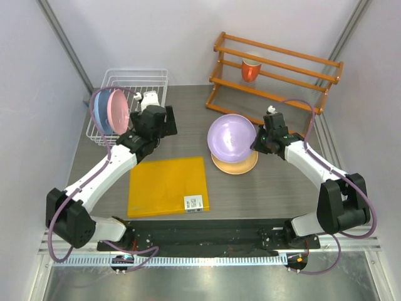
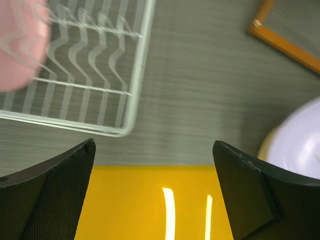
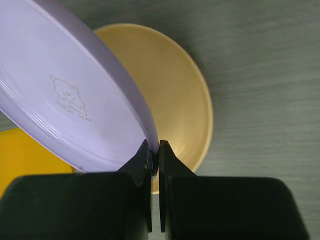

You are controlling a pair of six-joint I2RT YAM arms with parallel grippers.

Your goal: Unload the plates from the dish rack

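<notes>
I am working over the grey table (image 1: 188,106), where the square yellow mat (image 1: 166,185) is lying near my bases. The white wire dish rack (image 1: 156,84) is sitting at the far left corner, holding the pink plate (image 1: 119,111) and the light blue plate (image 1: 100,114) upright. My right gripper (image 3: 155,150) is pinching the rim of the lilac plate (image 3: 65,95), tilting it just above the orange-yellow plate (image 3: 175,95) lying flat on the table, while my left gripper (image 2: 154,144) is hanging wide apart and gripping nothing between rack and mat.
</notes>
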